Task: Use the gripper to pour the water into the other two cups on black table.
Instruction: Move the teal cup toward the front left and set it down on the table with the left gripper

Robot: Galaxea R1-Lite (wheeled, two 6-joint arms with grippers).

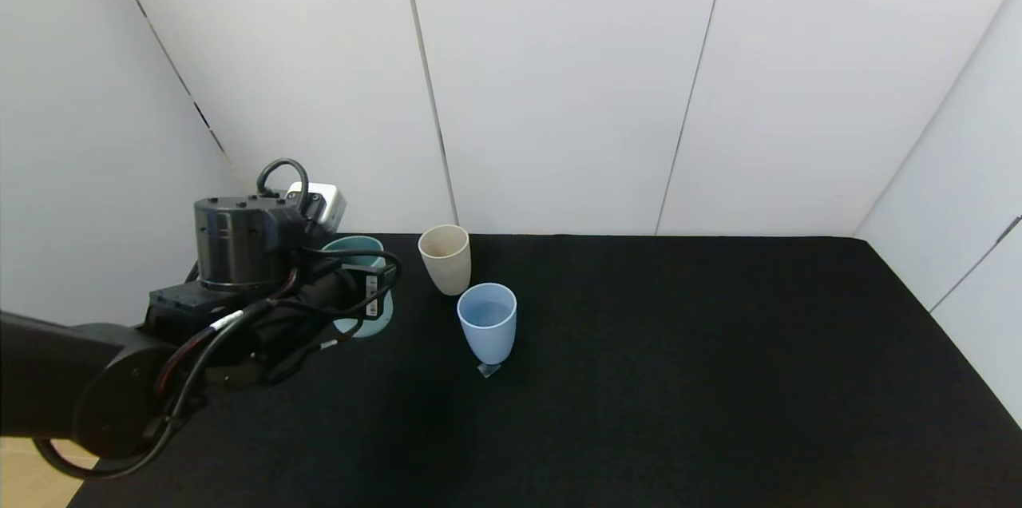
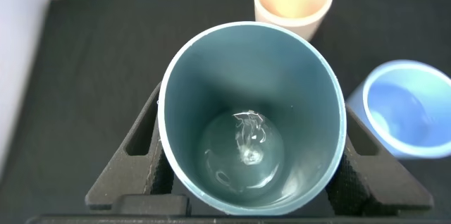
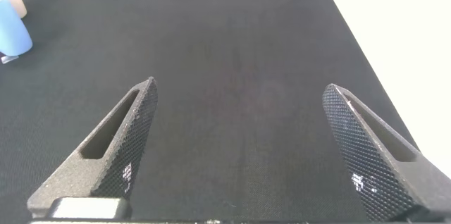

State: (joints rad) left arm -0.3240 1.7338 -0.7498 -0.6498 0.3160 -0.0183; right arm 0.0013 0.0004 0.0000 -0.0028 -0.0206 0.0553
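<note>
My left gripper (image 1: 361,294) is shut on the wider teal-green tumbler (image 1: 354,250), held upright at the far left of the black table (image 1: 679,348). In the left wrist view the tumbler (image 2: 252,111) sits between the fingers (image 2: 144,136) with a little water at its bottom. The beige cup (image 1: 445,259) stands just right of it, and shows in the left wrist view too (image 2: 292,2). The light blue cup (image 1: 487,324) stands nearer and further right (image 2: 405,108). My right gripper (image 3: 239,86) is open and empty above bare table, out of the head view.
White wall panels close the table's far, left and right sides. A small clear scrap (image 1: 489,369) lies at the blue cup's foot. The blue cup also shows far off in the right wrist view (image 3: 13,32). The table's right half is bare black cloth.
</note>
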